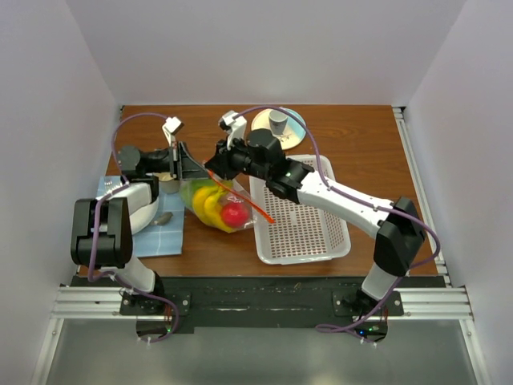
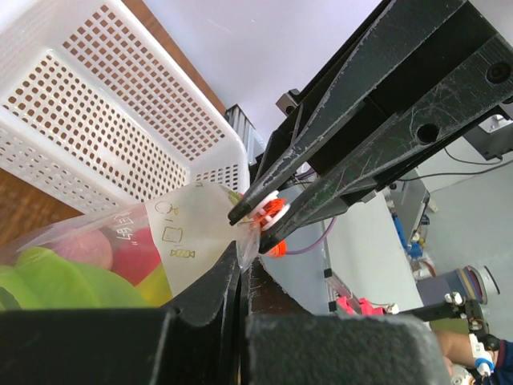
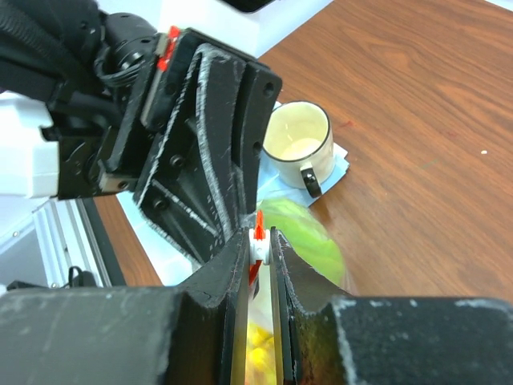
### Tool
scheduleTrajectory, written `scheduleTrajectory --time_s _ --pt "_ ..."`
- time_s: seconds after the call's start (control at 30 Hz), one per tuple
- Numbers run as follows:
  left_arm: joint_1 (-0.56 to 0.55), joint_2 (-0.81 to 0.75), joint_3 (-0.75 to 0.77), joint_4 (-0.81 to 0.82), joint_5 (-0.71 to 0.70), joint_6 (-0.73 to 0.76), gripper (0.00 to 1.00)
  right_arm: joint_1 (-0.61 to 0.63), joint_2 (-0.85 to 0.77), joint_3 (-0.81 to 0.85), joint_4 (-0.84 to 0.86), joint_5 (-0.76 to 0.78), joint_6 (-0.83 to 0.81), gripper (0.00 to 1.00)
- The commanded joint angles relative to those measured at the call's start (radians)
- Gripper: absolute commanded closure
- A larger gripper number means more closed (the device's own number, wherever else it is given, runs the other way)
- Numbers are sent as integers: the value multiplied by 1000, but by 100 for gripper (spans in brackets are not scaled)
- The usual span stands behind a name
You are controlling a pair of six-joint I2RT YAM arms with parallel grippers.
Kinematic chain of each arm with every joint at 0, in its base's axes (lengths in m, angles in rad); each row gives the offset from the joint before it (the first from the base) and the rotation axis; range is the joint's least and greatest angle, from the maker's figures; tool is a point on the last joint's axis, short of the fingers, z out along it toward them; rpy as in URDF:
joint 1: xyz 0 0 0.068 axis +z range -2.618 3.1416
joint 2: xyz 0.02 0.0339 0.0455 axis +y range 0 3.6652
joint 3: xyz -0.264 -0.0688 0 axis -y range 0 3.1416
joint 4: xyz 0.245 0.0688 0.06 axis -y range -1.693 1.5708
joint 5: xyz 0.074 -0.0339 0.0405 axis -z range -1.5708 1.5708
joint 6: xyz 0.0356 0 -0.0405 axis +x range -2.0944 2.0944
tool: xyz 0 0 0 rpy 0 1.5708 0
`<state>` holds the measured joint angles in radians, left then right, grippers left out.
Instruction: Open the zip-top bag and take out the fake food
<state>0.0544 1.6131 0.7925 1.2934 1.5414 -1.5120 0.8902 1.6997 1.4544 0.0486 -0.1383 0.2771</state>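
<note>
Bag (image 1: 216, 207) with food (image 1: 233, 213) inside is gripped beside basket (image 1: 300, 228) on desk (image 1: 361, 144): left pincer (image 2: 242, 258) is clamped on its film, right pincer (image 3: 258, 245) on the zip slider (image 2: 271, 210).

A white perforated plastic basket (image 1: 304, 255) is set on the brown wooden worktop (image 1: 361, 136), toward its near right corner. A small grey cup (image 1: 278, 122) is stood on a pale round plate (image 1: 300, 130) at the far edge. A light-blue cloth (image 1: 164, 238) is spread at the near left corner. A metal spoon (image 1: 163, 217) and a cream mug with a dark handle (image 3: 298, 144) are placed on it.
</note>
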Motion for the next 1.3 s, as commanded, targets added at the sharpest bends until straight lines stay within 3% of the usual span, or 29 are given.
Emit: scheduleTrajectory --time_s 0.0,0.17,0.2,0.23,0.3,0.5,0.57,0.73,1.0,1.27 --pt "22 -16 21 598 163 -24 100 0 -66 -42 -46 11 -1 86" --pt "21 -16 13 598 163 -30 94 0 -45 19 -87 -13 -6 86" --pt "19 -15 13 598 163 -33 90 1 -37 33 -92 -20 -9 86" --pt "21 -13 16 600 163 -42 75 1 -29 61 -98 -24 -7 86" --pt "16 -15 17 598 163 -50 61 0 -5 83 -108 -43 -6 87" --pt "24 -38 68 595 164 -59 53 0 38 135 -122 -72 -3 90" --pt "27 -33 92 595 164 -51 55 0 41 141 -125 -75 0 91" --pt "32 17 146 596 164 -27 70 0 49 156 -151 -89 -1 91" --pt "41 4 73 592 166 38 92 -2 48 169 -182 -81 -18 91" --pt "100 18 62 592 166 42 97 -10 37 175 -205 -101 -10 91"
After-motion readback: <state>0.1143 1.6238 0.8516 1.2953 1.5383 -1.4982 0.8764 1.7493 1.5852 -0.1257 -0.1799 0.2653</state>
